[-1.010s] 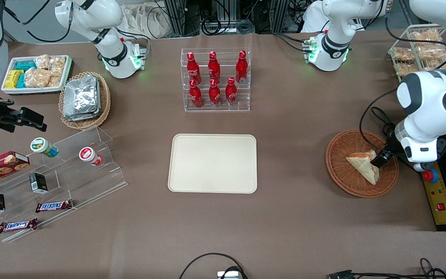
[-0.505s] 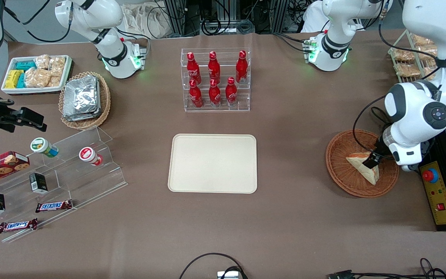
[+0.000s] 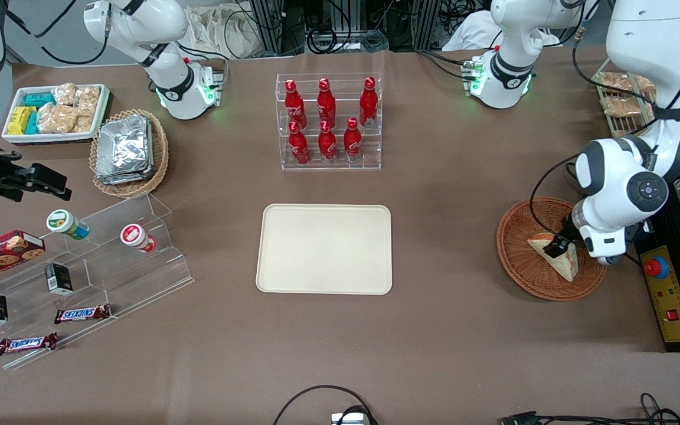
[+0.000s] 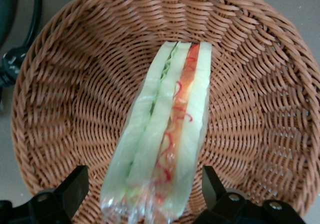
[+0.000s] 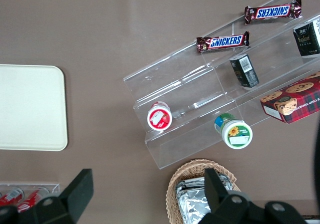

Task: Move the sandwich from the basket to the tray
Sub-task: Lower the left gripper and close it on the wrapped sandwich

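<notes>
The working arm reaches down over the basket (image 3: 551, 249) at its own end of the counter (image 3: 446, 330), its white wrist bent steeply so the gripper (image 3: 555, 246) points into the basket's bowl. In the wrist view the gripper (image 4: 145, 186) sits low over the sandwich (image 4: 165, 134), with one dark finger (image 4: 75, 186) on each side of the wedge's filling edge. The fingers are spread wide and released: wicker shows between each finger and the bread, so neither touches it.

The sandwich (image 3: 554, 257) lies inside the basket (image 4: 260, 129), resting on the woven floor with its layered edge of green and orange-pink filling turned up toward the wrist camera. From the front, the gripper covers part of the pale bread.

The cream tray (image 3: 324, 248) lies flat at the middle of the counter, well apart from the basket, with nothing on it.
</notes>
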